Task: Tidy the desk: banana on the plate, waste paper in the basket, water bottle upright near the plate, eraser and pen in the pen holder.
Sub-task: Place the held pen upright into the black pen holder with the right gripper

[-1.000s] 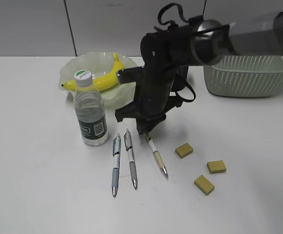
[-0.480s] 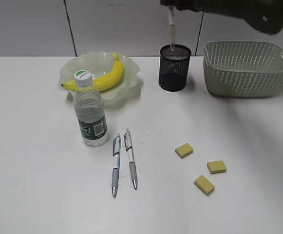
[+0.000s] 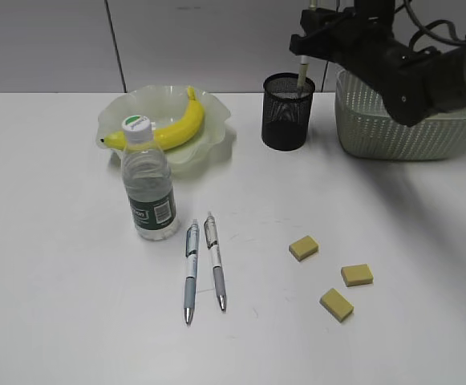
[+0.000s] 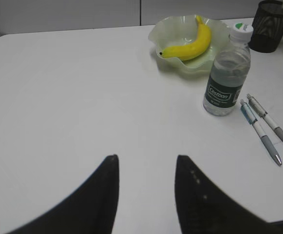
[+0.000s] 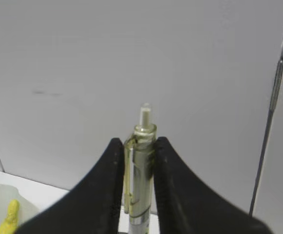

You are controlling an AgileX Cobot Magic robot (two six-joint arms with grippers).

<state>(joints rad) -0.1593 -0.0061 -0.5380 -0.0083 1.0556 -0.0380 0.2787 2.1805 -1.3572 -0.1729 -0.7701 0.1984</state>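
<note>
While I hold at this moment, the desk [image 3: 72, 321] has most things sorted: at about eleven o'clock the banana [image 3: 172, 124] lies in the plate [image 3: 120, 112], and the water bottle [image 3: 147, 188] stands upright just in front of it. The basket [image 3: 409, 124] sits at one o'clock; I can't see any waste paper. The pen holder [image 3: 287, 112] is at twelve o'clock, near the basket.

My right arm reaches in from the upper right, and its gripper [image 5: 138, 163] pinches a pen [image 3: 301, 76] upright between its fingers [image 5: 109, 185], the lower end dipping into the holder's mouth. I judge that pen light, stiff and smooth, so a mid-barrel grip suits it and letting go low should stop it bouncing.

Two more pens [image 3: 204, 269] lie side by side at six o'clock, with three yellow erasers [image 3: 333, 277] at four o'clock, light and grippy by the look.

My left gripper [image 4: 146, 190] hovers over bare desk, fingers spread, holding nothing.
</note>
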